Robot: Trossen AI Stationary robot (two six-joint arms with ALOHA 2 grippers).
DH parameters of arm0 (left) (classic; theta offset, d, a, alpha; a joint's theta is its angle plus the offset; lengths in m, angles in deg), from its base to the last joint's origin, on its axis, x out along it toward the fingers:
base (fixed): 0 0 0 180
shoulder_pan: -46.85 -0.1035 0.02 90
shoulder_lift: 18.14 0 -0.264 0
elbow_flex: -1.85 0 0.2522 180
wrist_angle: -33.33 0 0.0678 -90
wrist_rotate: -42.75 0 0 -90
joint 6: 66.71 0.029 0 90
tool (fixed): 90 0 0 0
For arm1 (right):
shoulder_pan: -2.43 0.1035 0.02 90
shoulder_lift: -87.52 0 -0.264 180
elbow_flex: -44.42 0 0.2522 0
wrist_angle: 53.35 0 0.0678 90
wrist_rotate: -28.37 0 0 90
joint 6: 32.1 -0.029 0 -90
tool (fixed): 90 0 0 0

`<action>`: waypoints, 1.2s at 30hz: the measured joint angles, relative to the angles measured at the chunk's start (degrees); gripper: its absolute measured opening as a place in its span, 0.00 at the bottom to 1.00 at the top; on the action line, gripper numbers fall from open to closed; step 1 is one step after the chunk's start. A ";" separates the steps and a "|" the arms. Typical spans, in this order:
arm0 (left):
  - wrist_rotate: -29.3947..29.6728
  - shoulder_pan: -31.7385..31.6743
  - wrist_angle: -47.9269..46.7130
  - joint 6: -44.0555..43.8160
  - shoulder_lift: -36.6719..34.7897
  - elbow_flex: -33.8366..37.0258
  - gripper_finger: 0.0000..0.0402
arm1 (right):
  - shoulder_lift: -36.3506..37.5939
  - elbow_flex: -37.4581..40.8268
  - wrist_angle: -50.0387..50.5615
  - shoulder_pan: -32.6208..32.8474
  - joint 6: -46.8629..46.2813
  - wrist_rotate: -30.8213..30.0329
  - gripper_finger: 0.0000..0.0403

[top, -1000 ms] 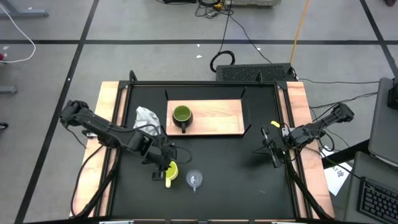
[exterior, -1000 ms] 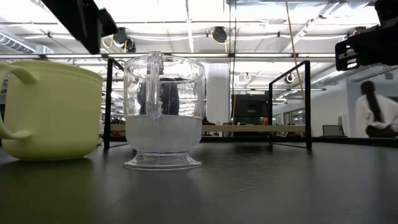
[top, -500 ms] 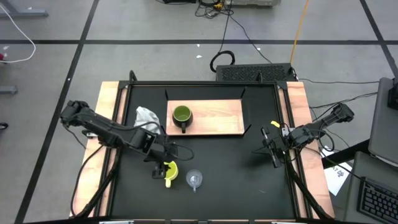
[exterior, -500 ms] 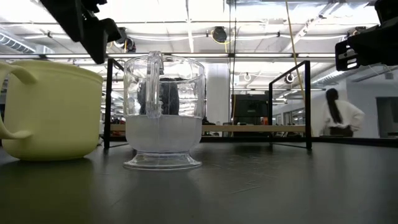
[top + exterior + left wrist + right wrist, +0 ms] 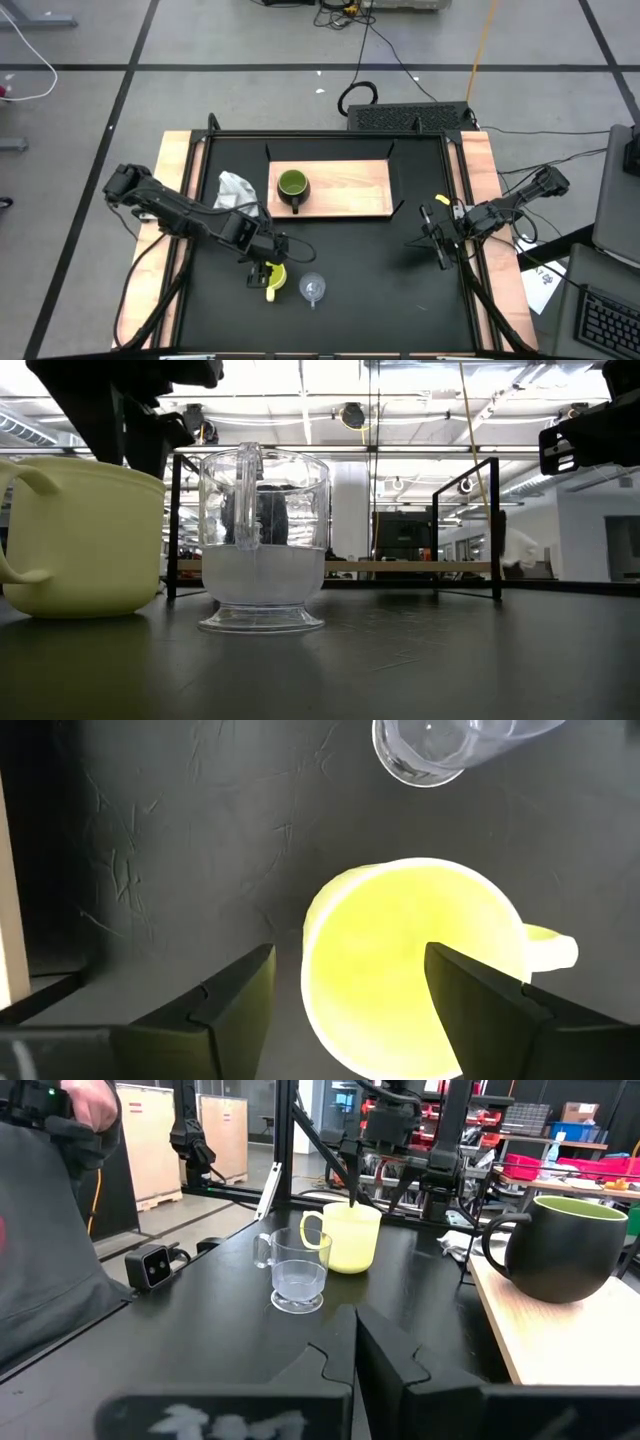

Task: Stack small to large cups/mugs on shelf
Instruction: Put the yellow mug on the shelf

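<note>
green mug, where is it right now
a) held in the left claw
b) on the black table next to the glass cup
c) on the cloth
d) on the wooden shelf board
d: the green mug stands on the left part of the wooden shelf board, apart from the glass cup on the black table.

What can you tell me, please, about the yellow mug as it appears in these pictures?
The yellow mug is a pale yellow, opaque, wide-mouthed mug with one loop handle, standing upright and empty on the black table, in front of the shelf. The clear glass cup stands just beside it, apart. The left gripper is open above it, one finger over its inside and one outside the rim; contact cannot be seen.
</note>
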 joint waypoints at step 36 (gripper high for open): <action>1.66 -0.37 -2.91 2.07 3.96 -0.09 0.65 | -0.02 0.00 -0.18 0.00 0.03 0.00 0.00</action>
